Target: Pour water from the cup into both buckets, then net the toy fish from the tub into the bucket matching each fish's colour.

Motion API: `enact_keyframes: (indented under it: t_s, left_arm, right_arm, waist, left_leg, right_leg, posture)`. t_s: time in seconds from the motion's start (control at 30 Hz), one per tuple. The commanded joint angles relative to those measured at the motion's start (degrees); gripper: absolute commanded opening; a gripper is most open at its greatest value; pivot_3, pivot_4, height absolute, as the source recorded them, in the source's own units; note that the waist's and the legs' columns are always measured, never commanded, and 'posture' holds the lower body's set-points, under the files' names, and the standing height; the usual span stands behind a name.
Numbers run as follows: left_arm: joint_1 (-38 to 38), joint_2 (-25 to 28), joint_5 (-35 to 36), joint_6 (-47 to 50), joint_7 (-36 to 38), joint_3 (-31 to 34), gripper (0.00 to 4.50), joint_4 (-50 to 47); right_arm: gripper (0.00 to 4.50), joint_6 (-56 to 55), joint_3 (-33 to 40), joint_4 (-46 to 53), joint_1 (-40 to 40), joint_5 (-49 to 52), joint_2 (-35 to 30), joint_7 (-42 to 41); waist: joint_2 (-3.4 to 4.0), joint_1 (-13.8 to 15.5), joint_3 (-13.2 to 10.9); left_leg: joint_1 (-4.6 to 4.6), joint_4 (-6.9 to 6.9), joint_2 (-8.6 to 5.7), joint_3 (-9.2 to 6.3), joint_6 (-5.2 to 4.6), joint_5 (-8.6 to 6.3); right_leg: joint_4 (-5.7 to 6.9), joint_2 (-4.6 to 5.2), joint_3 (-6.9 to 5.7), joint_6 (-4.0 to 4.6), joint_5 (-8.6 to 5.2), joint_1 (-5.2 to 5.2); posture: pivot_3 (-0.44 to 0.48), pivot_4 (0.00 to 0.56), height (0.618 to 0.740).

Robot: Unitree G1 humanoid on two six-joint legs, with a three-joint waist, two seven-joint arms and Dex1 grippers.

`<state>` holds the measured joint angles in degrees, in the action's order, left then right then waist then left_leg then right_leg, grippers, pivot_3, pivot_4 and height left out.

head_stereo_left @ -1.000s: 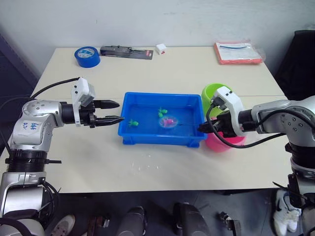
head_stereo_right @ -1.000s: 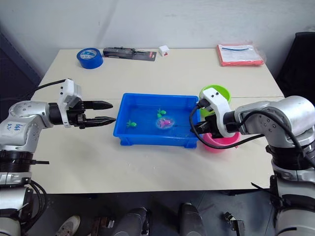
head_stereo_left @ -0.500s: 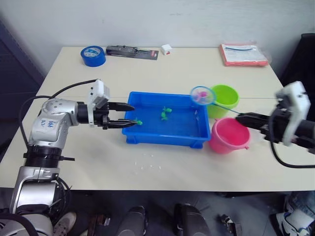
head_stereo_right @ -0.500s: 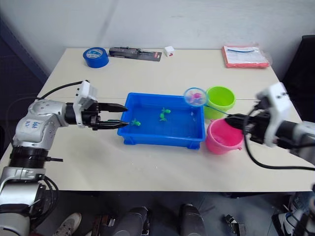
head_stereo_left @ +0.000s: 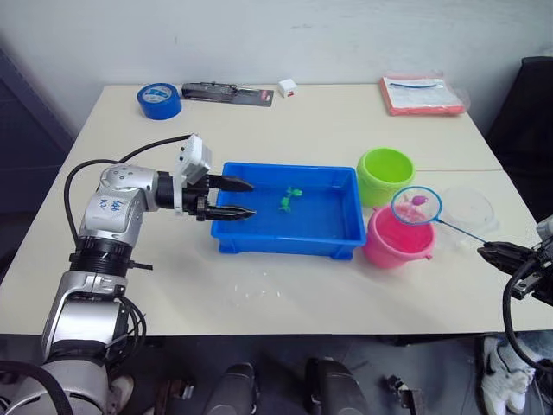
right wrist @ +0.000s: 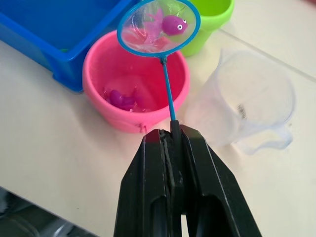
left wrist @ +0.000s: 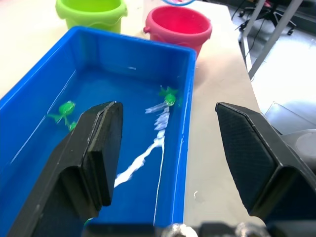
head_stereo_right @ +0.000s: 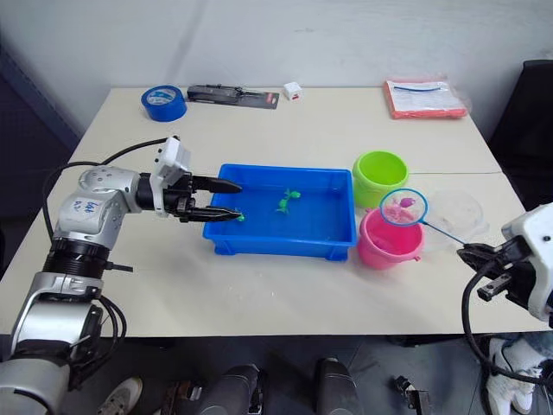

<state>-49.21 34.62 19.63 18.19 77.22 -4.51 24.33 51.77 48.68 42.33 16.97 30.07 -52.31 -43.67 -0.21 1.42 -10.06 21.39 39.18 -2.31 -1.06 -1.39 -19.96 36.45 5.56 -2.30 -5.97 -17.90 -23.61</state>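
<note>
The small round net with a blue hoop on a thin stick (right wrist: 159, 27) looks feather-light and whippy, so the right gripper (right wrist: 173, 136), pinched tight on the stick's end at lower right of the eye views, is probably the only sensible hold. A glossy pink plastic fish (right wrist: 173, 23) sags in the mesh above the smooth pink bucket (head_stereo_left: 398, 237), right of centre, where 1 pink fish (right wrist: 121, 98) already lies. The left gripper (head_stereo_left: 243, 198), fingers spread, hovers at the rigid bright-blue rectangular tub (head_stereo_left: 285, 243), mid-frame, which holds green fish (head_stereo_left: 290, 197). The clear plastic cup (right wrist: 252, 98) stands beside.
</note>
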Motion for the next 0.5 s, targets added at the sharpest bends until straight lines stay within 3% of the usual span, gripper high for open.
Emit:
enact_keyframes:
  t_s: [0.03,0.2,0.5]
  left_arm:
    - [-1.4,0.2,-0.4,-1.1,0.8,0.6,3.26,0.6]
    - [-1.6,0.3,-0.8,-1.5,1.2,0.7,3.26,1.2]
    - [-0.8,0.6,-0.9,-1.5,1.5,1.1,3.26,0.8]
  right_arm:
    - [0.8,-13.3,-3.4,1.8,2.8,-8.3,3.0,1.6]
    - [0.8,-31.7,-9.3,-2.3,8.0,-23.0,6.2,5.2]
    - [0.8,-57.3,-9.3,-12.7,12.1,-38.2,10.4,11.9]
  waist:
    - [0.0,0.0,0.0]
    - [0.0,0.1,0.0]
    - [0.0,0.0,0.0]
  left_leg:
    - [0.0,-0.01,0.0,0.0,0.0,0.0]
    - [-0.01,0.04,-0.11,0.01,-0.02,0.01]
    - [-0.06,0.01,-0.07,0.03,-0.01,0.02]
  right_leg:
    - [0.0,-0.02,0.04,0.0,0.0,0.0]
    - [0.02,0.0,0.11,0.0,0.0,0.01]
    - [0.01,-0.06,0.12,0.0,0.0,0.03]
  posture:
    - [0.0,0.15,0.737]
    - [0.0,0.15,0.737]
    - [0.0,0.15,0.737]
